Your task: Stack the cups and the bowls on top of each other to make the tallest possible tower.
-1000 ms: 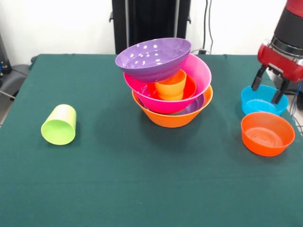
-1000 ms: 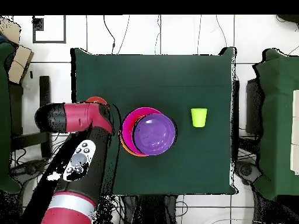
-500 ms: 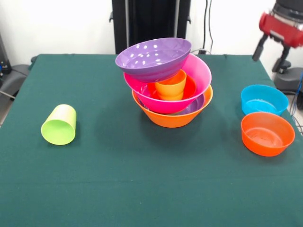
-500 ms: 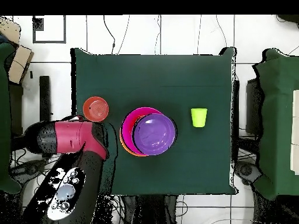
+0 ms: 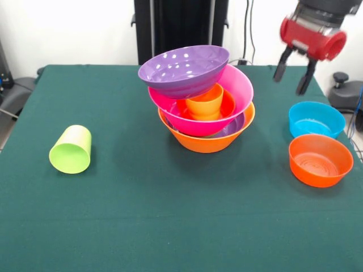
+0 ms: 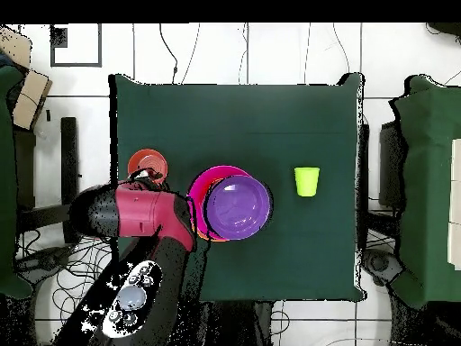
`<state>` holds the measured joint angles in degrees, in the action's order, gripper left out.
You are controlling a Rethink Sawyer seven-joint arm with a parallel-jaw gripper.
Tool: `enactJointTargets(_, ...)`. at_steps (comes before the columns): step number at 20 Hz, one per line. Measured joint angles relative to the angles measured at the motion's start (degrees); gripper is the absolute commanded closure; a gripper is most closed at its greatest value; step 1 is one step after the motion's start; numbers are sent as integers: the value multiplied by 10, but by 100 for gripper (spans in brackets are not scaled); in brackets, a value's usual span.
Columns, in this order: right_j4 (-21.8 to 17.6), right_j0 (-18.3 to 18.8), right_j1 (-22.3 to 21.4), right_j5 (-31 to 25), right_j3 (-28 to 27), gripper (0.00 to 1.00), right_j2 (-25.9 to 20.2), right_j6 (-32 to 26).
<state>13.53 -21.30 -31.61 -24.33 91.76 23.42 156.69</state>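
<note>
Your gripper hangs in the air at the table's right far corner in the front view, above and behind the blue bowl. Its two dark fingers stand apart with nothing between them, so it is open and empty.

The tower sits near the table's middle. An orange bowl forms its base, with a sliver of purple showing inside at its right rim. A pink bowl rests tilted in that, holding a red bowl with the orange cup upright inside it. A purple bowl lies on top, tipped toward the left, its underside seemingly resting on the cup, though you cannot quite see the contact.

To the right, the blue bowl stands upright on the cloth, and a red-orange bowl sits just in front of it, their rims close or touching. The green cup lies on its side well to the left of the tower, mouth toward the camera.

From overhead, the arm covers the blue bowl and part of the red-orange one, and the purple bowl hides most of the tower beneath it; the green cup lies apart on the other side.
</note>
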Motion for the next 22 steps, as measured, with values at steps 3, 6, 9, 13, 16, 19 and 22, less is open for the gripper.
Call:
enactJointTargets(3,0,-4,28,55,0,0,7,0)
enactJointTargets(6,2,-7,52,96,1,0,7,0)
enactJointTargets(9,8,-12,74,113,1,0,10,0)
enactJointTargets(13,24,-27,96,114,2,0,19,0)
enactJointTargets(16,36,-43,109,114,-1,0,34,0)
enactJointTargets(19,53,-64,128,109,-8,0,55,0)
enactJointTargets(22,63,-77,138,100,-13,0,67,0)
